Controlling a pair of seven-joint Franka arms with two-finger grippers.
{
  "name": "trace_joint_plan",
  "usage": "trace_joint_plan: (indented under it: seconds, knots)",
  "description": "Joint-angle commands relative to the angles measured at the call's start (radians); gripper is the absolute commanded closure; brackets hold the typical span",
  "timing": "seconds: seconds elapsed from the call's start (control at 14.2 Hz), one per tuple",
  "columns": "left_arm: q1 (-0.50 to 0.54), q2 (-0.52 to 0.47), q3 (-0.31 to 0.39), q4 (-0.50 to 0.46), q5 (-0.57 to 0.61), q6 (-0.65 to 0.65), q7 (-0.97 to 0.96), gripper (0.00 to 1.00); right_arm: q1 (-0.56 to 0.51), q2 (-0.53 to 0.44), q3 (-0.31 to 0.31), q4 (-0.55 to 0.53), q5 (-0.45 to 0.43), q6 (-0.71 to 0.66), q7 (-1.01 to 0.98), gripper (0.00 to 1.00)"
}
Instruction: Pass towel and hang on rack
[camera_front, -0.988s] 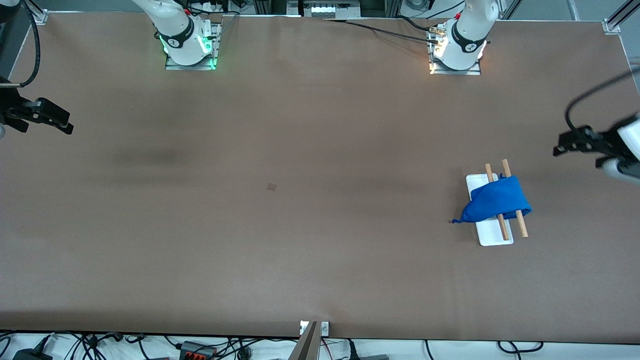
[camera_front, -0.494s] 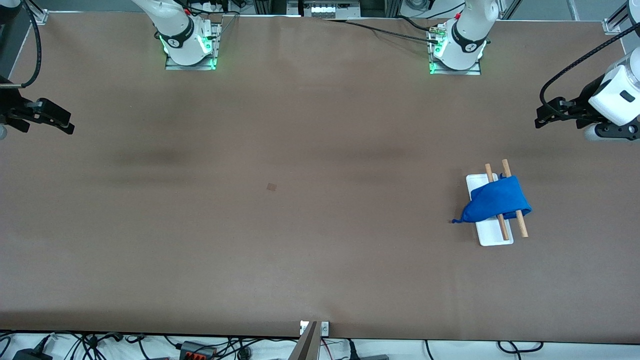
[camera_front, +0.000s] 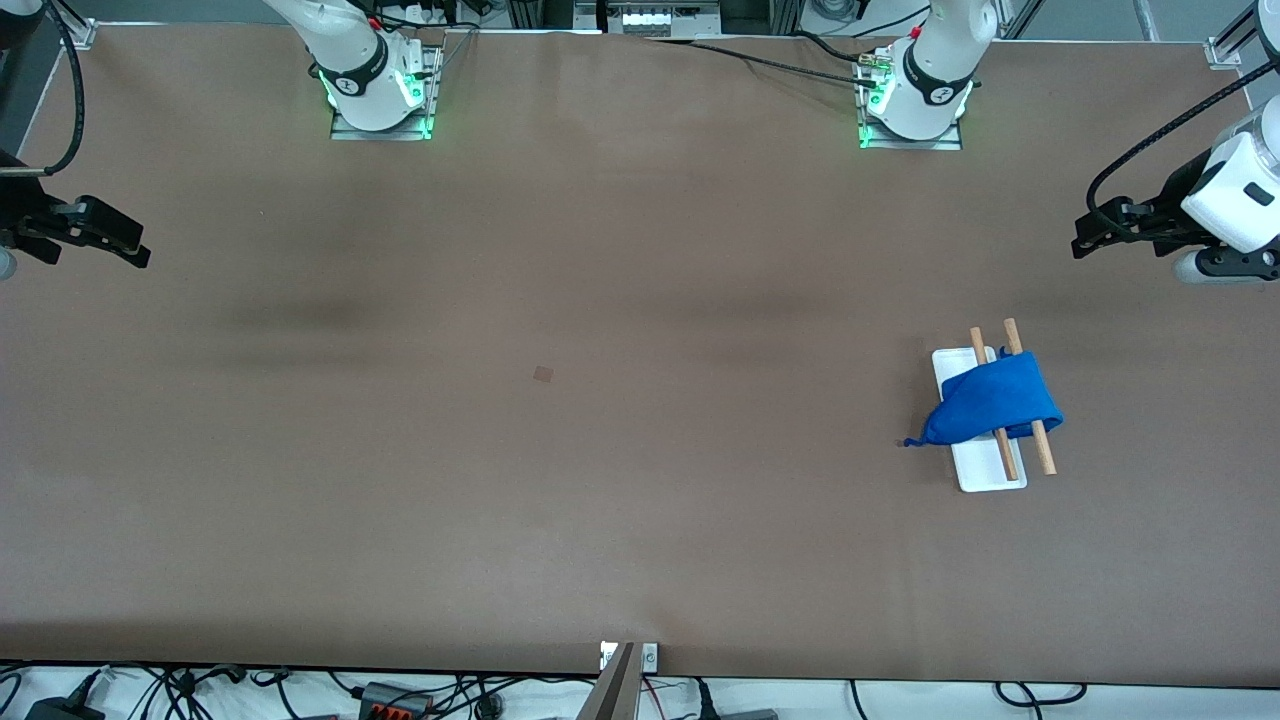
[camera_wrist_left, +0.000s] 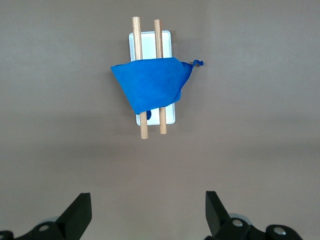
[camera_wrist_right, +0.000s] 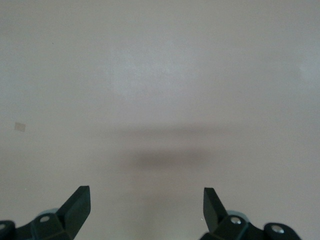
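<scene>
Front view: the towel (camera_front: 990, 408) lies draped over both rods of the rack (camera_front: 978, 478), toward the left arm's end of the desk (camera_front: 600, 450). The left gripper (camera_front: 1085, 235) and right gripper (camera_front: 135, 250) hang over the desk's ends.

Left wrist view: jaws apart, empty; towel bunched to one side. Spreading it evenly would improve the hang.

Right wrist view: jaws apart over bare desk; this arm waits.

Pretty clearly a robotics lab I'm standing in: two white arm bases (camera_front: 375, 85) are sitting bolted on metal plates, glowing green, along a big brown-covered table (camera_front: 600, 500). Cables and power bricks (camera_front: 395, 700) are trailing along the near edge, and aluminium framing (camera_front: 1235, 40) is showing at the corners
</scene>
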Motion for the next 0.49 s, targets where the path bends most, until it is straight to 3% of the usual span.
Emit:
trace_joint_plan:
  seconds: [0.0,0.42]
  knots:
    - [-0.006,-0.023,0.0,-0.023,0.024,0.005,-0.008,0.0,0.0,-0.005,0.003,-0.003,0.002,-0.007,-0.015,0.0]
    - [0.0,-0.029,-0.002,-0.016,0.022,0.001,-0.009,0.0,0.005,-0.005,0.003,-0.003,0.002,0.0,-0.015,0.0]
